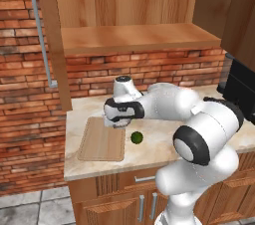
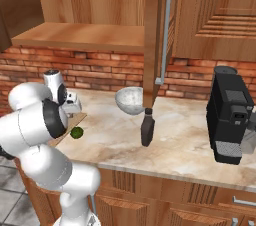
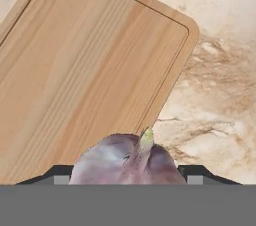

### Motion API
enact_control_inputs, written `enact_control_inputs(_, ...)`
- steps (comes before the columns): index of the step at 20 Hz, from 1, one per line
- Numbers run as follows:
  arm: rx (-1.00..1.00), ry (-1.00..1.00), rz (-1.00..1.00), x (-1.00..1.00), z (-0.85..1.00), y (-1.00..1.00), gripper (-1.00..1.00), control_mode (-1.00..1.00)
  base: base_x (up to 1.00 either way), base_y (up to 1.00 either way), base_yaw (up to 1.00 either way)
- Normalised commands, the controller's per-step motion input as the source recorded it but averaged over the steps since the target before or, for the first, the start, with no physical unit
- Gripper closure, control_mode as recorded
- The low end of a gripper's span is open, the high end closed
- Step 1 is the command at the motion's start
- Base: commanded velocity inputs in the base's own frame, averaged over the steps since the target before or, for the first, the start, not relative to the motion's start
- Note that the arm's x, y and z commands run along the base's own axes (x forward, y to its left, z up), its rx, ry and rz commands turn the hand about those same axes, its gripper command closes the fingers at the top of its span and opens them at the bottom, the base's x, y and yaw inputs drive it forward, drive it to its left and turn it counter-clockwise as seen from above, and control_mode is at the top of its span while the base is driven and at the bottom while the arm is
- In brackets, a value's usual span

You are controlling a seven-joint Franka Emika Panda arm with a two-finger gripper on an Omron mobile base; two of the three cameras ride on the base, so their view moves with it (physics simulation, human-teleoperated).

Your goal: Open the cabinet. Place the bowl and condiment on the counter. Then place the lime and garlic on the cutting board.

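We read no writing anywhere; the condiment (image 2: 147, 129) shows us only its dark side, its label unseen. The tool (image 3: 128, 177) grips the garlic (image 3: 127, 162) between its fingers, which the bulb mostly hides, just over the cutting board's (image 3: 80, 80) right edge. The lime (image 1: 136, 137) lies on the desk (image 2: 185, 140) beside the board. The bowl (image 2: 130, 101) sits tilted, its contents hidden, below the open cabinet (image 1: 129, 37)
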Motion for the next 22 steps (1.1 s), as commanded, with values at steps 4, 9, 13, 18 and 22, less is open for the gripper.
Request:
enact_control_inputs(4,0.01,0.00,0.00,0.22,-0.13,0.33,1.00,-1.00,0.00,0.00,0.00)
enact_control_inputs(9,0.06,0.00,0.00,0.26,-0.46,0.21,1.00,-1.00,0.00,0.00,0.00)
enact_control_inputs(13,0.02,0.00,0.00,0.39,-0.34,0.33,1.00,-1.00,0.00,0.00,0.00)
enact_control_inputs(18,0.00,0.00,0.00,0.27,-0.09,0.22,-1.00,-1.00,0.00,0.00,0.00)
enact_control_inputs(22,0.00,-0.04,-0.01,0.01,0.03,0.00,-1.00,-1.00,0.00,0.00,0.00)
